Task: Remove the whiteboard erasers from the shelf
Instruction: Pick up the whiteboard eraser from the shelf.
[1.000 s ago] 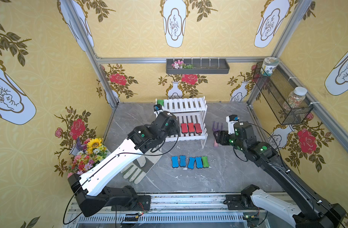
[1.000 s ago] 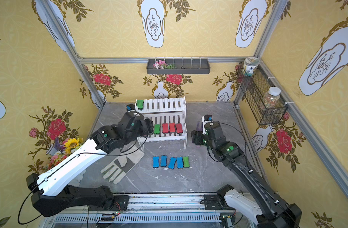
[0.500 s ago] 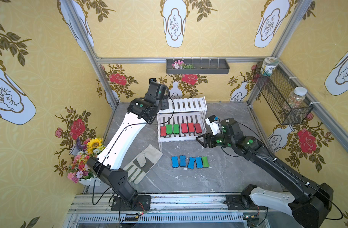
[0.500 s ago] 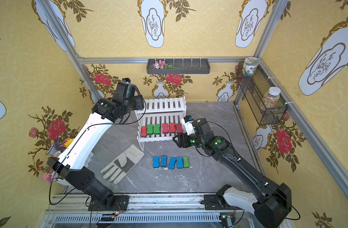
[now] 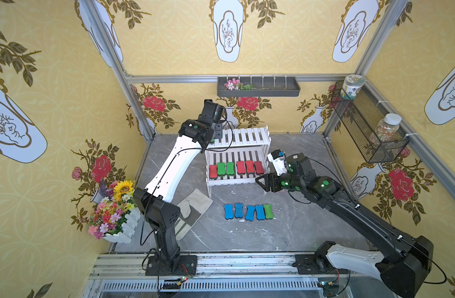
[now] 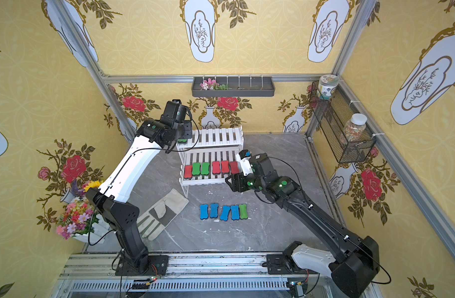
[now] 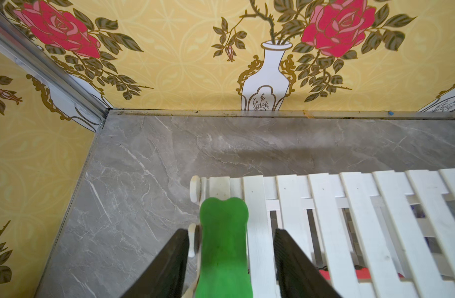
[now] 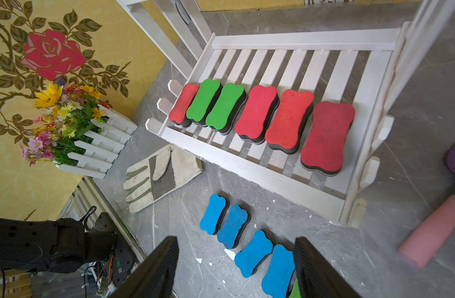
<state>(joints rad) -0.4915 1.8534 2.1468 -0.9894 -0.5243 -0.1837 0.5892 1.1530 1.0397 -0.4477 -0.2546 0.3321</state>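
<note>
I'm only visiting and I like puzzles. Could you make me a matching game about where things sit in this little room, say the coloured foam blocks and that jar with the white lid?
Things
1. blue erasers
2. red erasers
3. green eraser between the left gripper's jaws
4. white-lidded jar

Places
A. in the black wire basket on the wall
B. top tier of the white shelf
C. in a row on the grey tabletop
D. lower tier of the shelf

Pairs: 1-C, 2-D, 3-B, 4-A
</note>
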